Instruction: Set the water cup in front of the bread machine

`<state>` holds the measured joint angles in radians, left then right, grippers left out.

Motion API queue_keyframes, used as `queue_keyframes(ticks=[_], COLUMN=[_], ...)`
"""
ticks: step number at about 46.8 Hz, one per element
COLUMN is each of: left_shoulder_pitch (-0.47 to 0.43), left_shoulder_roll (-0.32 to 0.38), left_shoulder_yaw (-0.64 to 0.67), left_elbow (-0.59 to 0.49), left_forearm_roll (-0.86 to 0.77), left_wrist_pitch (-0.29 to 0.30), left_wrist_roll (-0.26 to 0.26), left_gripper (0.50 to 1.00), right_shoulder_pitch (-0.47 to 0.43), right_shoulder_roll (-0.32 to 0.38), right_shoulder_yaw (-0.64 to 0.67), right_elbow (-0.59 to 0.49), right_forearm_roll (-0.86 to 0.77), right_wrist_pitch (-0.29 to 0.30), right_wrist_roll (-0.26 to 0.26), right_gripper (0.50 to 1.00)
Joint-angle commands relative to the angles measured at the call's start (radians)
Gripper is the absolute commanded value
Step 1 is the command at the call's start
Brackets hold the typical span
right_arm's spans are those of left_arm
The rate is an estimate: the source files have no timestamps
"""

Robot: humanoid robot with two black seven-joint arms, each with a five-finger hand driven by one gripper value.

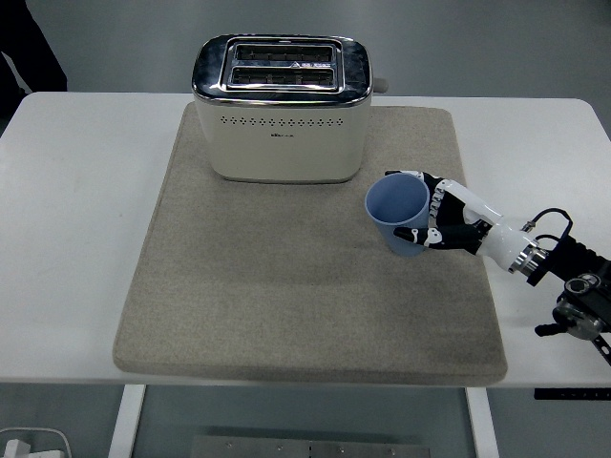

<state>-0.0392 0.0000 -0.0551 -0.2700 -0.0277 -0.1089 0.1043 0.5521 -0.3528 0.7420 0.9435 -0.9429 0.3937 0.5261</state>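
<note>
Your pale blue plastic cup (399, 217) is sitting upright, mouth open to the camera, over the right part of the beige felt-like mat (286, 286), just off the front right corner of the cream-and-chrome two-slot toaster (282, 108); whether its base is touching the mat or hanging slightly above it, you cannot tell from this angle. Your right hand (447, 221), black and white with jointed fingers, is wrapping the cup from its right side: one finger (406, 176) is curling round the far rim, the thumb is pressing the near wall not far below the rim, so the hand is closed round the cup and gripping it. The forearm is running back to the right and down, off the mat's right edge and over the white table (76, 239), with black cabling and joints showing near the picture's right border. The toaster is standing at the far middle of the mat, its slots facing up and a small lever knob poking out on its right end. The cup is near the toaster but apart from it, to the right of the toaster's front face rather than squarely before it. A dark shape, part of a person's clothing (29, 48), is showing at the top left corner.
</note>
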Motion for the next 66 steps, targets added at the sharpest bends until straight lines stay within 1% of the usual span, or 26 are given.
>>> queue_keyframes(ticks=[1, 5, 18, 27, 39, 44, 48, 58, 63, 66], left_shoulder_pitch=[0.001, 0.001, -0.001, 0.001, -0.001, 0.001, -0.001, 0.001, -0.001, -0.001], left_shoulder_roll=[0.000, 0.000, 0.000, 0.000, 0.000, 0.000, 0.000, 0.000, 0.000, 0.000], left_shoulder_yaw=[0.000, 0.000, 0.001, 0.000, 0.001, 0.001, 0.001, 0.001, 0.001, 0.001], left_elbow=[0.000, 0.000, 0.000, 0.000, -0.001, -0.001, -0.001, -0.001, -0.003, -0.011], left_forearm_roll=[0.000, 0.000, 0.000, 0.000, 0.002, 0.002, 0.002, 0.002, 0.002, 0.000], left_wrist_pitch=[0.000, 0.000, 0.000, 0.000, -0.002, -0.002, 0.000, -0.002, -0.002, -0.002], left_wrist_roll=[0.000, 0.000, 0.000, 0.000, 0.000, 0.000, 0.000, 0.000, 0.000, 0.000], left_gripper=[1.000, 1.000, 1.000, 1.000, 1.000, 1.000, 1.000, 1.000, 1.000, 1.000], right_shoulder_pitch=[0.000, 0.000, 0.015, 0.020, 0.025, 0.051, 0.055, 0.069, 0.080, 0.081], right_shoulder_roll=[0.000, 0.000, 0.005, 0.035, 0.051, 0.084, 0.100, 0.167, 0.212, 0.236], right_shoulder_yaw=[0.000, 0.002, 0.011, 0.014, 0.013, -0.001, -0.004, -0.006, -0.015, -0.036], right_elbow=[0.000, 0.000, 0.008, 0.009, 0.029, 0.029, 0.029, 0.029, 0.029, 0.029], right_forearm_roll=[0.001, 0.003, 0.006, 0.006, 0.029, 0.029, 0.029, 0.024, 0.021, 0.016], right_wrist_pitch=[-0.015, -0.018, -0.021, -0.038, -0.041, -0.053, -0.062, -0.092, -0.111, -0.124], right_wrist_roll=[0.000, 0.000, 0.000, -0.001, -0.003, -0.015, -0.024, -0.054, -0.070, -0.071], right_gripper=[0.509, 0.500, 0.500, 0.500, 0.500, 0.500, 0.500, 0.500, 0.500, 0.500])
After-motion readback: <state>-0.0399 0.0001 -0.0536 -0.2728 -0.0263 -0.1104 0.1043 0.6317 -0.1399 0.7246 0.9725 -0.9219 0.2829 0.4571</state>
